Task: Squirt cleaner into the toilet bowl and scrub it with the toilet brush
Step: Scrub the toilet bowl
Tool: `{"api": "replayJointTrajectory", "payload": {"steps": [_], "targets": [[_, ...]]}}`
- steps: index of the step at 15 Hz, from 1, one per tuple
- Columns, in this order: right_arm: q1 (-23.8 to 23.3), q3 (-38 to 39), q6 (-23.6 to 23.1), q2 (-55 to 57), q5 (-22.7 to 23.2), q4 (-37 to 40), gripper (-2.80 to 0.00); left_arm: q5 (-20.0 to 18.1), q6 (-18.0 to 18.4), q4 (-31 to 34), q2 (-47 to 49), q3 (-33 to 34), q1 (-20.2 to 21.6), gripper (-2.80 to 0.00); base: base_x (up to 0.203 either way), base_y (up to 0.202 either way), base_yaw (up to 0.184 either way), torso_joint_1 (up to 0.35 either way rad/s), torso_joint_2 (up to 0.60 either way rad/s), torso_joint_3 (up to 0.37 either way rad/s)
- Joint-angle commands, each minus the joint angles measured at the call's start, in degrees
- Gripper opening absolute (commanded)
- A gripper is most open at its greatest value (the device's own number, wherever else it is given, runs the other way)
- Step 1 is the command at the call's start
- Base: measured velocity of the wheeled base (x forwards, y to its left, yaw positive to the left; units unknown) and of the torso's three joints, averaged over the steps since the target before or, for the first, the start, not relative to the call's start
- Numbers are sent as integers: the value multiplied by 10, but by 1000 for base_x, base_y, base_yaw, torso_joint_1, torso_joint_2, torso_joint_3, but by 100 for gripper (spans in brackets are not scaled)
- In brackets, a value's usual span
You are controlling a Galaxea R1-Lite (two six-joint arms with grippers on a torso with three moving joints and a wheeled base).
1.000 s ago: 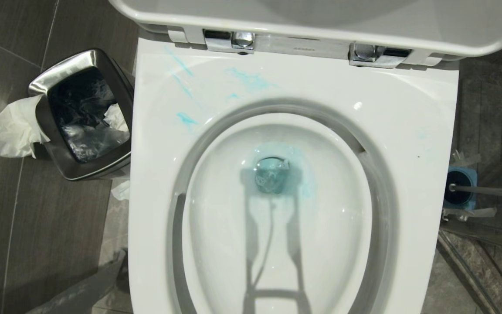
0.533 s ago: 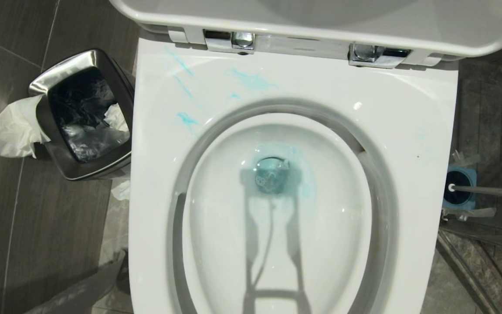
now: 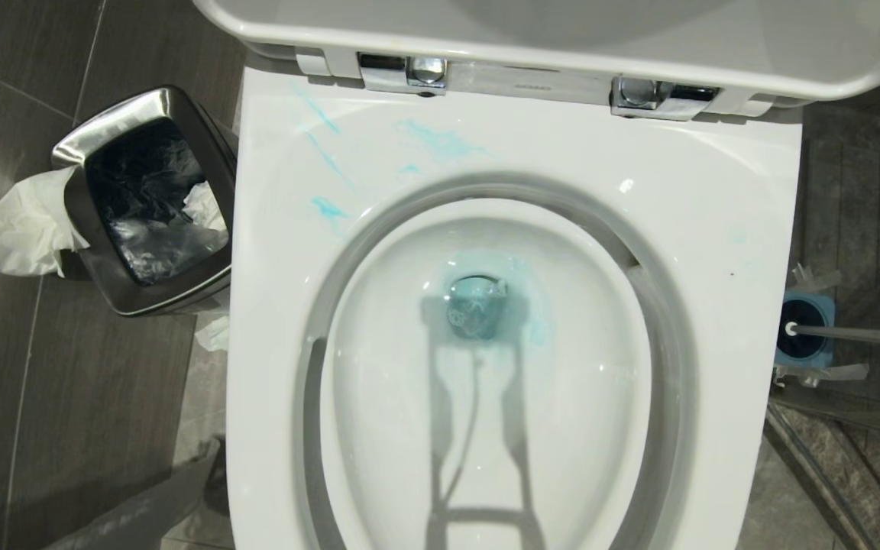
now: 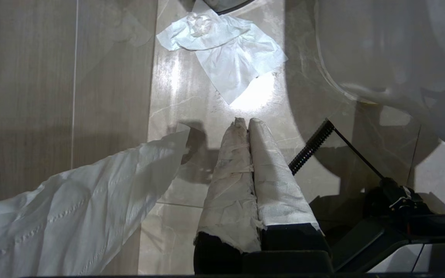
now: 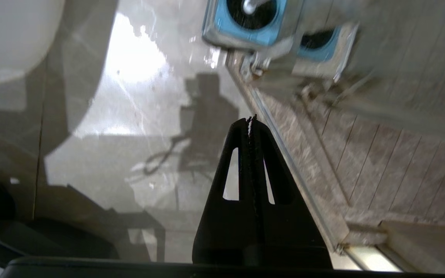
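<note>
Right gripper (image 5: 250,120) sits pinched together and empty low over the floor, and the toilet brush (image 3: 860,334) stands in its blue holder (image 3: 826,304) at the head view's right edge, handle running out rightward, nearer this arm.

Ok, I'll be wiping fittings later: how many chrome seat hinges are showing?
2. One chrome hinge sits at the back-left of the toilet bowl rim in the head view, the other at the back-right; none looks hidden.
</note>
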Motion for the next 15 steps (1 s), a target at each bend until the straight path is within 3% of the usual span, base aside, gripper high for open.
{"api": "replayJointTrajectory", "payload": {"steps": [1,4,7,12,15], "targets": [[0,60,1,-8,0,-41,-280,0,1,0,1,1,0,-280,0,0,0,0,0,0],[0,130,2,-8,-1,-120,-280,0,0,0,1,1,0,-280,0,0,0,0,0,0],[0,136,3,-8,0,-121,-280,0,1,0,1,1,0,-280,0,0,0,0,0,0],[1,79,2,28,1,-115,-280,1,0,0,1,1,0,-280,0,0,0,0,0,0],[1,5,3,120,-1,-93,-280,0,0,0,1,1,1,-280,0,0,0,0,0,0]]}}
